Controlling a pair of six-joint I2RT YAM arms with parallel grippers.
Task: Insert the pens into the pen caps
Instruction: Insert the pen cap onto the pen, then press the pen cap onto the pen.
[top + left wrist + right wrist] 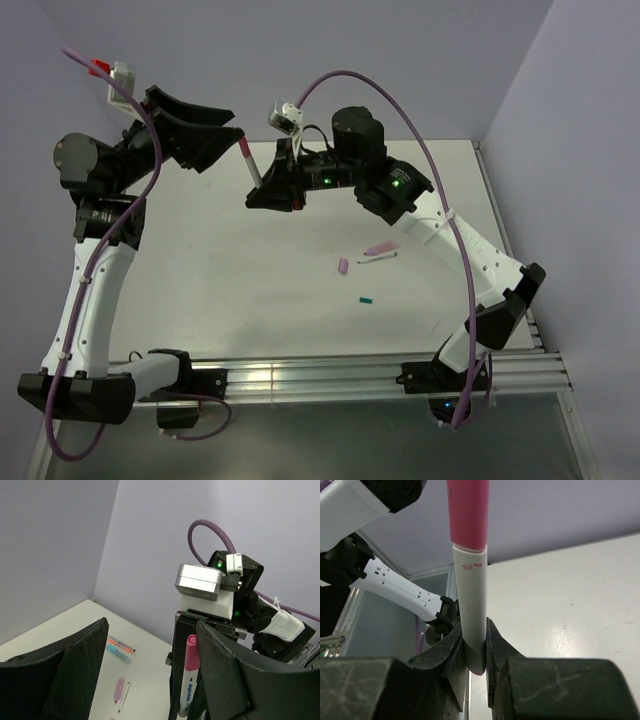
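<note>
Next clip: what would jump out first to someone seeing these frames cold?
A white pen with a pink top stands nearly upright above the far middle of the table, clamped at its lower end in the right hand. The left hand faces it with jaws spread wide, holding nothing. Right of centre on the table lie a lilac cap and a teal cap.

No legible txt or nos. Blue print along the pen barrel, clamped in right gripper jaws, too blurred to read. Reddish marks just above jaws: illegible.
</note>
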